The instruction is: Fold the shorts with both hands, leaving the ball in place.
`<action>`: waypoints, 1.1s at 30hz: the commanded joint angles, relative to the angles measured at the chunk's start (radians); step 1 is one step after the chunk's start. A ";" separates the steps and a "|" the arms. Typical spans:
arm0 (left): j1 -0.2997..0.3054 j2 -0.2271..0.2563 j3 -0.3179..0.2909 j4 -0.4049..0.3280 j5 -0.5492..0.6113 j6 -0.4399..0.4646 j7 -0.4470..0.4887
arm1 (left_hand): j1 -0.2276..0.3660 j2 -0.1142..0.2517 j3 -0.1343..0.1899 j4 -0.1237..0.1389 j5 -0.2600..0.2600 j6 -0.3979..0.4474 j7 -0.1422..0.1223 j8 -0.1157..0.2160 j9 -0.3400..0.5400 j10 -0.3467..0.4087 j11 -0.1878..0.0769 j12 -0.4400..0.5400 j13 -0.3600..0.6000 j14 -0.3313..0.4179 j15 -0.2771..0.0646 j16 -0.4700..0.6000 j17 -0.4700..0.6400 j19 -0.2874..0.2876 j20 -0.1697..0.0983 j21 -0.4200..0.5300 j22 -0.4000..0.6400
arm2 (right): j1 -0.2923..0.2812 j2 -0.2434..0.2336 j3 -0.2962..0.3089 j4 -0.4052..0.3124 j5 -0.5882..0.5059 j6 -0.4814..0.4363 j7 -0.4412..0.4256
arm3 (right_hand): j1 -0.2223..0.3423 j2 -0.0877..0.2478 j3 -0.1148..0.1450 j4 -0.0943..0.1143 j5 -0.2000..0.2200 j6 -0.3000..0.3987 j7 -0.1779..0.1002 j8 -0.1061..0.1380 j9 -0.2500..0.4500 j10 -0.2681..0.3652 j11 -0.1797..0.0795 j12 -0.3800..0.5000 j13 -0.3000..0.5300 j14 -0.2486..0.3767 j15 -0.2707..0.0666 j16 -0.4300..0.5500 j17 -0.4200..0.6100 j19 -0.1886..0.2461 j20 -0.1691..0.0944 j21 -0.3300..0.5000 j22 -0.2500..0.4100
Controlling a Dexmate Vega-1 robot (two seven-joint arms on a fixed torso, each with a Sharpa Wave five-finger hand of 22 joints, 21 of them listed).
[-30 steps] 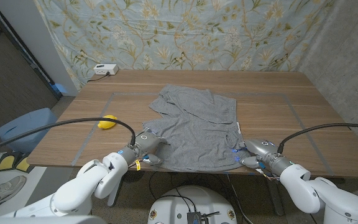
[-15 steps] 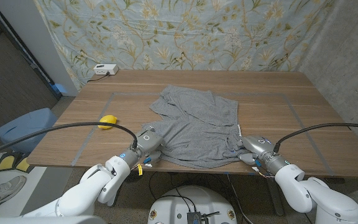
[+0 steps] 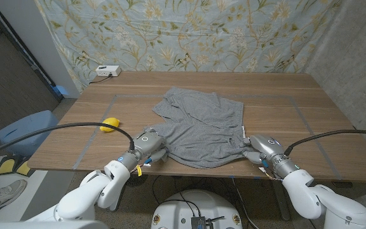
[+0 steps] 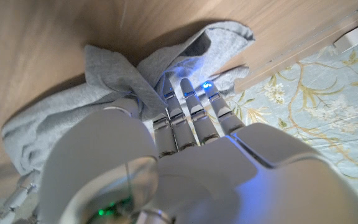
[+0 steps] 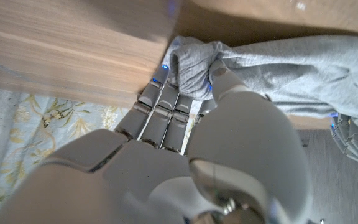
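My two arms reach in from the near corners over the surface's [image 3: 297, 121] front edge, each trailing a black cable. My left hand [image 3: 146, 144] has its fingers [image 4: 188, 106] closed on a bunched fold of the shorts [image 3: 202, 130] at their near left corner. My right hand [image 3: 261, 147] grips the near right corner the same way, its fingers [image 5: 160, 106] curled around gathered grey cloth.

From my seat, the crumpled grey fabric shorts [image 3: 202, 127] hide the fingertips of both hands. The small yellow ball [image 3: 110, 124] is too small; its surface I cannot tell.
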 commanded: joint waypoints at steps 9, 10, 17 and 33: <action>0.114 -0.038 -0.230 -0.039 -0.291 -0.169 0.297 | 0.001 0.007 0.112 0.100 0.018 -0.029 0.003 0.053 0.070 -0.008 -0.021 0.002 0.024 -0.027 -0.115 -0.012 0.017 -0.014 0.000 0.028 0.012 | -0.124 0.205 0.190 0.096 0.008 0.263 -0.264 | 0.003 0.017 -0.005 0.005 0.002 0.008 -0.001 0.015 0.023 0.006 -0.004 0.019 0.021 -0.005 -0.122 0.004 0.022 -0.011 -0.001 0.017 0.010; 0.116 -0.040 -0.237 -0.043 -0.284 -0.167 0.300 | 0.001 0.006 0.112 0.100 0.018 -0.029 0.003 0.054 0.072 -0.008 -0.021 0.003 0.025 -0.028 -0.115 -0.013 0.017 -0.014 0.001 0.029 0.012 | -0.124 0.214 0.195 0.100 0.003 0.273 -0.269 | 0.004 0.018 -0.005 0.005 0.002 0.008 -0.001 0.015 0.023 0.007 -0.003 0.020 0.022 -0.005 -0.123 0.004 0.023 -0.010 -0.001 0.018 0.011; 0.103 -0.062 -0.254 -0.051 -0.181 -0.123 0.320 | -0.003 0.004 0.116 0.102 0.022 -0.036 -0.003 0.077 0.100 -0.010 -0.027 0.005 0.034 -0.032 -0.116 -0.016 0.021 -0.017 -0.001 0.039 0.014 | -0.099 0.279 0.213 0.129 -0.042 0.325 -0.295 | 0.005 0.022 -0.008 0.007 0.004 0.005 -0.004 0.022 0.035 0.003 -0.006 0.029 0.034 -0.009 -0.122 0.001 0.032 -0.014 0.001 0.023 0.013; -0.083 -0.102 -0.190 0.008 -0.007 -0.036 0.287 | -0.012 -0.001 0.118 0.102 0.028 -0.047 -0.016 0.121 0.151 -0.011 -0.040 0.009 0.050 -0.039 -0.120 -0.026 0.023 -0.021 -0.008 0.059 0.016 | 0.064 0.354 0.192 0.236 -0.094 0.401 -0.260 | 0.007 0.025 -0.011 0.010 0.009 0.003 -0.005 0.036 0.058 -0.004 -0.007 0.048 0.059 -0.010 -0.124 -0.009 0.047 -0.017 0.004 0.037 0.017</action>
